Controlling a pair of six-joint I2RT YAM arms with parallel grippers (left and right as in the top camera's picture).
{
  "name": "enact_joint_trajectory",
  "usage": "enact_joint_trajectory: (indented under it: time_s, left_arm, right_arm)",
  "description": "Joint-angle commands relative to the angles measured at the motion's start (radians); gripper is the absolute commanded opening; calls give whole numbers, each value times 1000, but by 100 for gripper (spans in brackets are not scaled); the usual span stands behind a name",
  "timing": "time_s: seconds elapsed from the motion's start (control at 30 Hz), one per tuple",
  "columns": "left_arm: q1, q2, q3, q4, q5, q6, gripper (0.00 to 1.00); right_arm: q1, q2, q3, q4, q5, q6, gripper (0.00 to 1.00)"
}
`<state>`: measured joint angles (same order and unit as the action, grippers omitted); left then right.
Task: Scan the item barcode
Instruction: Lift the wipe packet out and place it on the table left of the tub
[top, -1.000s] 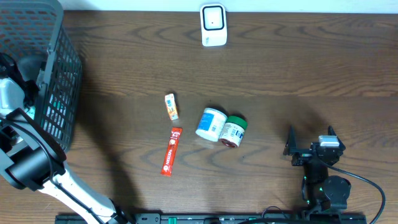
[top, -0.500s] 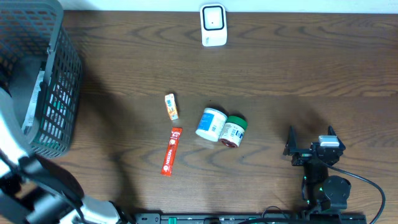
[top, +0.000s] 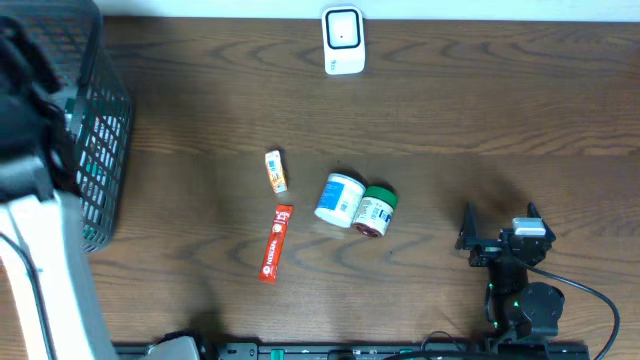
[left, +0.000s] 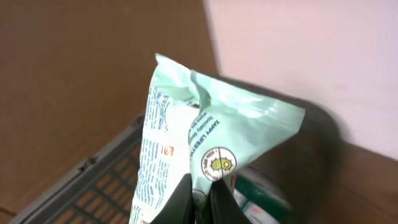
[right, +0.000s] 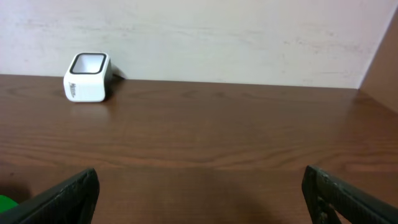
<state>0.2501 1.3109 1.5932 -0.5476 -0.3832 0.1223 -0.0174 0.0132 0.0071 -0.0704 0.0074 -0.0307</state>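
Left gripper (left: 200, 202) pinches a mint-green plastic pouch (left: 205, 137) over the upper-left grey mesh basket (top: 105, 130), scan still undone; right gripper (right: 199, 199) gapes wide.

We see the left arm (top: 35, 230) over the black basket (top: 105, 140) at the table's (top: 480, 110) left end. Scanner (top: 342, 40) at far edge. Mid-table: small packet (top: 275, 171), red sachet (top: 275, 242) just below, white-blue jar (top: 340, 199) touching green-lidded jar (top: 377, 211). Right gripper (top: 498, 222) near edge, jaws apart.
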Motion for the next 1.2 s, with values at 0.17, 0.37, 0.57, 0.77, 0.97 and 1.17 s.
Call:
enact_joint_trajectory:
  time_s: [0.17, 0.37, 0.57, 0.77, 0.97, 1.17]
  left_arm:
    - [-290, -48, -8, -357, -43, -317, 7]
    - [-457, 47, -144, -412, -45, -396, 7]
    - [-487, 215, -255, -395, 24, -446, 7]
    - [-487, 399, -268, -381, 187, -446, 7]
    - [-484, 496, -268, -359, 214, -445, 7]
    - [-465, 457, -267, -310, 212, -438, 7]
  right_arm:
    - [13, 0, -2, -4, 2, -4, 99]
    - [13, 0, -2, -4, 2, -4, 99]
    - [13, 0, -2, -5, 2, -4, 99]
    - [13, 0, -2, -4, 2, -4, 99]
    - [13, 0, -2, -4, 2, -4, 99]
    - [13, 0, -2, -4, 2, -4, 99]
